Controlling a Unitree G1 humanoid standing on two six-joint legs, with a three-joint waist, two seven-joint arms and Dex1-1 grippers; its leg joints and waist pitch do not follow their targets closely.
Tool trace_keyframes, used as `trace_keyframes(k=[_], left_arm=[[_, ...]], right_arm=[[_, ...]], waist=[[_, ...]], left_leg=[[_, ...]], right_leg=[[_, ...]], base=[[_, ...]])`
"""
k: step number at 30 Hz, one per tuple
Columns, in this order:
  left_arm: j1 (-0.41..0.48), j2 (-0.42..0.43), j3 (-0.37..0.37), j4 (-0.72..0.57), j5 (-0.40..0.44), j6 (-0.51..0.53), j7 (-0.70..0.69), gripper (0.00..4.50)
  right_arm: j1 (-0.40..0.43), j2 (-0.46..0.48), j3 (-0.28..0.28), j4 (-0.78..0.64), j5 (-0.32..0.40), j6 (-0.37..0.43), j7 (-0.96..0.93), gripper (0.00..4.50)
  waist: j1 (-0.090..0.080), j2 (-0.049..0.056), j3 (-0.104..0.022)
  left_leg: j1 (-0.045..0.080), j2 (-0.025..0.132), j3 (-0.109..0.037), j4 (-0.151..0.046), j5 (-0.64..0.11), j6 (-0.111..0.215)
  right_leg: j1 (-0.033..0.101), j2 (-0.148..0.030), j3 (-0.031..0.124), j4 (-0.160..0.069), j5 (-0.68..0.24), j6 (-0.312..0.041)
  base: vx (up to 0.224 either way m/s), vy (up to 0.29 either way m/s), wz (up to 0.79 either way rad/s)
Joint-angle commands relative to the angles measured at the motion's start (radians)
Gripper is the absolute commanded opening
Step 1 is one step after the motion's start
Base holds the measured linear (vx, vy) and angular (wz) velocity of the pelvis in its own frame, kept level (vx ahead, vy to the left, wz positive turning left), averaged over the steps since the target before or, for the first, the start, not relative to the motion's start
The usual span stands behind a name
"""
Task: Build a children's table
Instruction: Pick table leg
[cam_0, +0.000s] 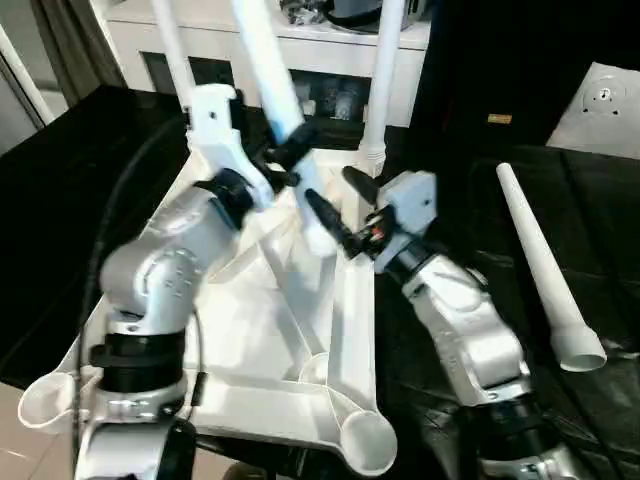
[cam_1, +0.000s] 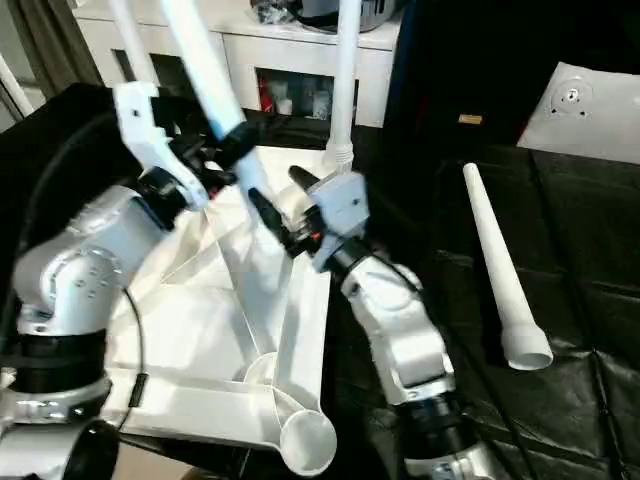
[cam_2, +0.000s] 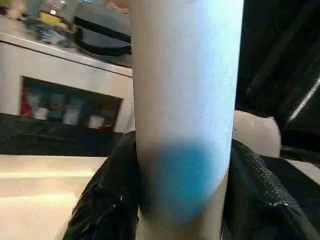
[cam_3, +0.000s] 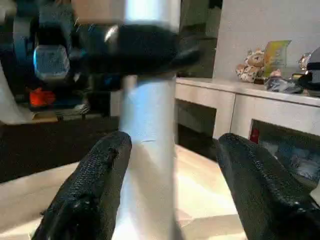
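The children's table's white top (cam_0: 250, 340) lies upside down, its ribs and round corner sockets facing up. Two white legs (cam_0: 172, 50) (cam_0: 383, 90) stand upright in its far corners. A third leg (cam_0: 265, 60) tilts over the middle of the top. My left gripper (cam_0: 285, 150) is shut on this leg partway up, with a black finger on each side (cam_2: 110, 200). My right gripper (cam_0: 340, 205) is open around the lower end of the same leg (cam_3: 150, 150). One of its fingers (cam_3: 250, 180) stands well clear of the leg. A fourth leg (cam_0: 540, 270) lies loose to the right.
Black cloth (cam_0: 600, 250) covers the surface around the top. A white cabinet (cam_0: 330, 45) with dark openings stands close behind the far legs. A white cushion-like bag (cam_0: 605, 100) lies at the far right. The top's near corner socket (cam_0: 365, 440) is by my right forearm.
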Motion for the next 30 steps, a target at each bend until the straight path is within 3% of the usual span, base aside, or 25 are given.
trace_keyframes(k=[1,2,4,5,6,9,11,13,15,21,23,27,28,30], left_arm=[[-0.033,0.033,0.009,0.012,-0.016,0.034,-0.042,1.88],[-0.035,0.039,0.007,0.015,-0.015,0.037,-0.052,1.88],[-0.045,0.055,0.011,0.026,-0.028,0.056,-0.080,1.88],[-0.045,0.055,0.011,0.026,-0.028,0.056,-0.080,1.88],[-0.058,0.071,0.021,0.037,-0.061,0.074,-0.117,1.88],[-0.088,0.088,0.048,0.062,-0.119,0.091,-0.178,1.88],[-0.099,0.105,0.049,0.072,-0.129,0.085,-0.226,1.88],[-0.111,0.117,0.053,0.079,-0.152,0.085,-0.283,1.88],[-0.119,0.141,0.043,0.082,-0.163,0.078,-0.357,1.88],[-0.133,0.198,-0.010,0.061,-0.197,0.093,-0.522,1.88],[-0.140,0.218,-0.033,0.050,-0.213,0.103,-0.594,1.88],[-0.155,0.239,-0.065,0.034,-0.230,0.117,-0.679,1.88],[-0.158,0.242,-0.071,0.031,-0.236,0.123,-0.698,1.88],[-0.160,0.248,-0.085,0.022,-0.238,0.123,-0.729,1.88]], right_arm=[[-0.048,-0.012,-0.068,-0.063,0.083,0.089,0.008,3.52],[-0.055,-0.017,-0.080,-0.067,0.094,0.107,0.006,3.56],[-0.079,-0.031,-0.119,-0.077,0.165,0.185,0.011,3.59],[-0.079,-0.031,-0.119,-0.077,0.165,0.185,0.011,3.59],[-0.112,-0.052,-0.155,-0.071,0.209,0.240,0.013,3.59],[-0.165,-0.093,-0.197,-0.050,0.274,0.299,0.050,3.59],[-0.178,-0.113,-0.204,-0.058,0.309,0.330,0.084,3.59],[-0.189,-0.140,-0.198,-0.072,0.322,0.370,0.119,3.59],[-0.198,-0.195,-0.175,-0.091,0.375,0.485,0.189,3.59],[-0.210,-0.302,-0.143,-0.116,0.506,0.661,0.334,3.59],[-0.207,-0.346,-0.118,-0.129,0.506,0.667,0.400,3.59],[-0.196,-0.386,-0.089,-0.149,0.508,0.656,0.479,3.59],[-0.198,-0.387,-0.088,-0.149,0.514,0.663,0.487,3.31],[-0.200,-0.386,-0.078,-0.144,0.506,0.661,0.493,3.31]], waist=[[0.001,-0.019,-0.073],[0.000,-0.023,-0.073],[-0.001,-0.020,-0.070],[-0.001,-0.022,-0.071],[-0.003,-0.034,-0.070],[0.000,-0.036,-0.072],[0.001,-0.049,-0.071],[0.004,-0.048,-0.072],[0.004,-0.052,-0.072],[0.010,-0.050,-0.071],[0.011,-0.057,-0.071],[0.014,-0.059,-0.069],[0.014,-0.060,-0.068],[0.014,-0.062,-0.067]], left_leg=[[0.011,0.003,0.017,-0.062,-0.092,-0.008],[0.011,0.004,0.017,-0.061,-0.092,-0.009],[0.012,0.007,0.017,-0.064,-0.094,-0.023],[0.013,0.007,0.017,-0.064,-0.097,-0.028],[0.012,0.007,0.019,-0.065,-0.093,-0.027],[0.014,0.004,0.020,-0.064,-0.082,-0.037],[0.010,0.005,0.021,-0.064,-0.074,-0.031],[0.011,0.005,0.022,-0.063,-0.058,-0.026],[0.012,0.003,0.022,-0.063,-0.045,-0.019],[0.012,0.009,0.022,-0.063,-0.047,-0.021],[0.012,0.009,0.023,-0.063,-0.050,-0.020],[0.013,0.012,0.026,-0.063,-0.065,-0.020],[0.013,0.013,0.027,-0.063,-0.065,-0.017],[0.014,0.013,0.029,-0.063,-0.071,-0.017]], right_leg=[[0.059,-0.048,0.029,-0.070,-0.047,-0.120],[0.058,-0.049,0.029,-0.069,-0.052,-0.119],[0.053,-0.050,0.028,-0.069,-0.058,-0.121],[0.054,-0.050,0.028,-0.069,-0.046,-0.125],[0.055,-0.049,0.028,-0.071,-0.037,-0.125],[0.056,-0.050,0.027,-0.066,-0.027,-0.137],[0.060,-0.053,0.028,-0.066,-0.013,-0.140],[0.061,-0.053,0.027,-0.063,0.001,-0.144],[0.067,-0.051,0.027,-0.063,0.015,-0.150],[0.065,-0.057,0.027,-0.061,0.003,-0.175],[0.067,-0.057,0.026,-0.062,-0.003,-0.179],[0.063,-0.060,0.027,-0.063,-0.035,-0.185],[0.062,-0.061,0.027,-0.063,-0.039,-0.187],[0.060,-0.061,0.027,-0.064,-0.056,-0.191]], base=[[0.000,0.000,0.00],[0.000,0.000,0.00],[0.000,0.000,0.00],[0.000,0.000,0.00],[0.000,0.000,0.00],[0.000,0.000,0.00],[0.000,0.000,0.00],[0.000,0.000,0.00],[0.000,0.000,0.00],[0.000,0.000,0.00],[0.000,0.000,0.00],[0.000,0.000,0.00],[0.000,0.000,0.00],[0.000,0.000,0.00]])
